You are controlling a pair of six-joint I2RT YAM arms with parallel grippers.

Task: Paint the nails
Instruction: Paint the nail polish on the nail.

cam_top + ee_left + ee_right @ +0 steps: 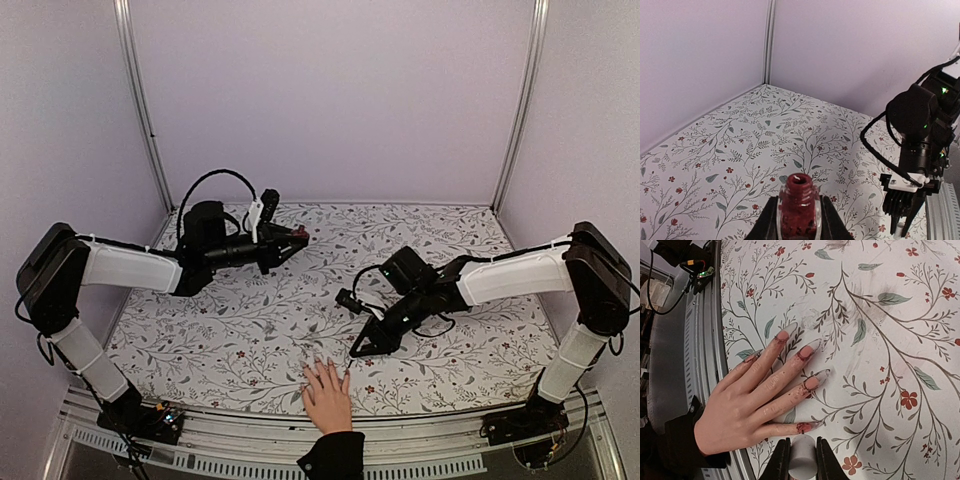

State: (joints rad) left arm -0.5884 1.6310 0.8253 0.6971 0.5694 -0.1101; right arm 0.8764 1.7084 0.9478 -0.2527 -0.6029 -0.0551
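Observation:
A light-skinned hand (327, 397) with a black cuff (335, 455) lies flat at the table's front edge, fingers spread. In the right wrist view its long pale nails (810, 347) show red smears at their bases. My right gripper (802, 441) is shut on a white cap (803, 460). The cap's brush tip touches the red-smeared nail (805, 427) of the nearest finger. From above, this gripper (362, 348) hovers just right of the fingertips. My left gripper (799, 200) is shut on an open dark-red bottle (799, 207), held above the table at the back left (290, 238).
The floral tablecloth (300, 310) covers the table. Purple walls and metal posts (145, 110) enclose it. A metal rail (250, 440) runs along the front edge, with a circuit board and cables (695, 270) beside it. The right arm (915, 145) shows in the left wrist view.

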